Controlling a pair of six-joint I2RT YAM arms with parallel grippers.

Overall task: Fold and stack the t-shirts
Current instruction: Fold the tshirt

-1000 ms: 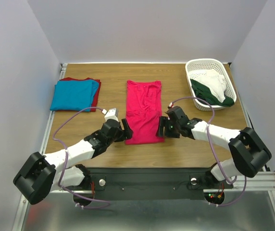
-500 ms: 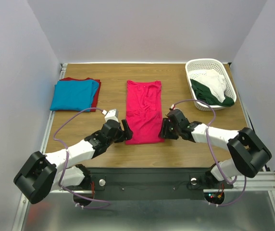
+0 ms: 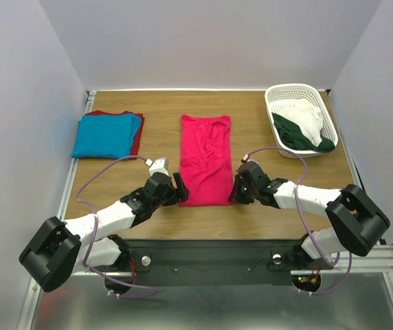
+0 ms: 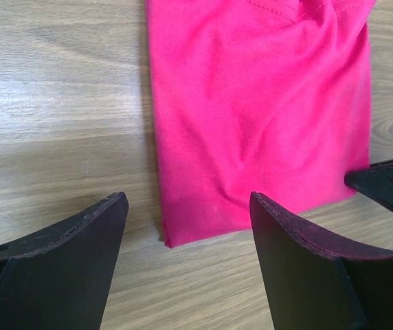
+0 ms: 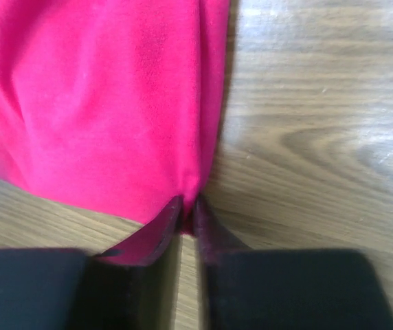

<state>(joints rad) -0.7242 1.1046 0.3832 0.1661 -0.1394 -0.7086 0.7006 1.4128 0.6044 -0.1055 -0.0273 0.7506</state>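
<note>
From above: crimson-pink t-shirt [image 3: 205, 158] folded into a long strip at mid-worktop [image 3: 162, 110], collar end far, hem end toward the arms. Flanked at the near hem by left gripper [image 3: 178, 189] and right gripper [image 3: 236, 189], one at each corner, probably to lift the hem together and fold it toward the collar. Far left: turquoise-blue t-shirt [image 3: 106, 135] folded on top of a dark red t-shirt [image 3: 139, 137], presumably the stack this one joins. Far right: white basket [image 3: 279, 93] holding white and dark green cloth. Left wrist view: left gripper wide apart, holding nothing, low over the wood and straddling the shirt's near-left corner; not yet closed on it. Right wrist view: right gripper pinched almost together on the near-right corner, a sliver of pink fabric caught between the fingers. Thin bite, right at the edge; might slip on the lift.
</note>
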